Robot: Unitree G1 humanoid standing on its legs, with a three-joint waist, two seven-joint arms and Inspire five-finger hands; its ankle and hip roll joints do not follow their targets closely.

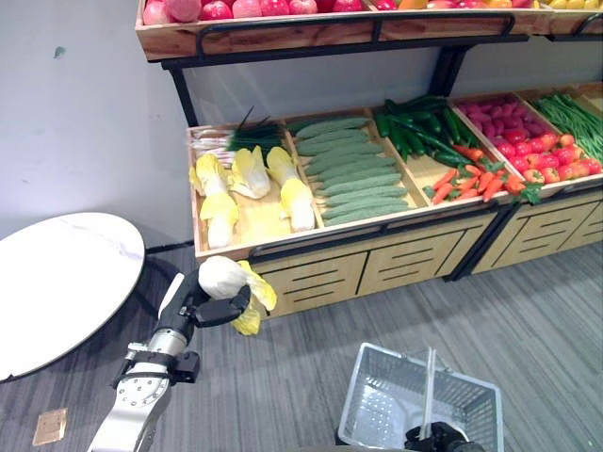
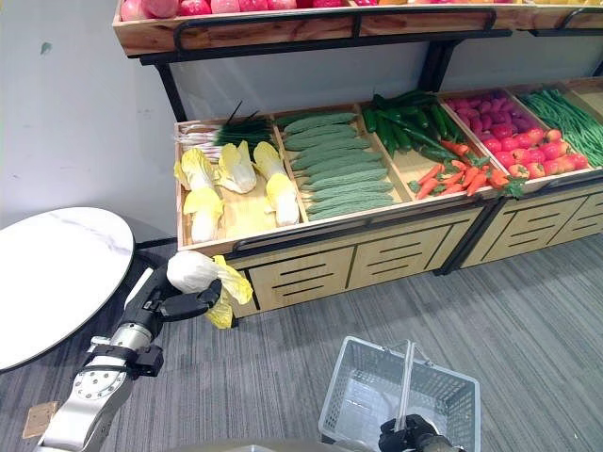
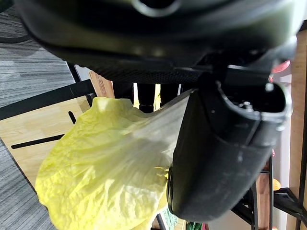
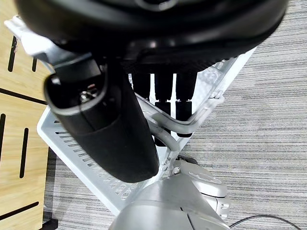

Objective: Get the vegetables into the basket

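A yellow-leaved cabbage (image 1: pixel 231 285) is gripped in the left hand (image 1: pixel 209 303), held off the shelf (image 1: pixel 311 247) above the floor. The basket (image 1: pixel 377 400) is held by its handle (image 4: pixel 180 125) in the closed right hand (image 4: pixel 120 139). Transfer step judged under way; the cabbage must next be carried over the basket and released.

A round white table (image 1: pixel 66 282) stands at the left on grey carpet (image 1: pixel 556 320), next to the wooden display stand (image 1: pixel 377 264), while an upper shelf (image 1: pixel 283 33) holds red apples (image 1: pixel 245 8).
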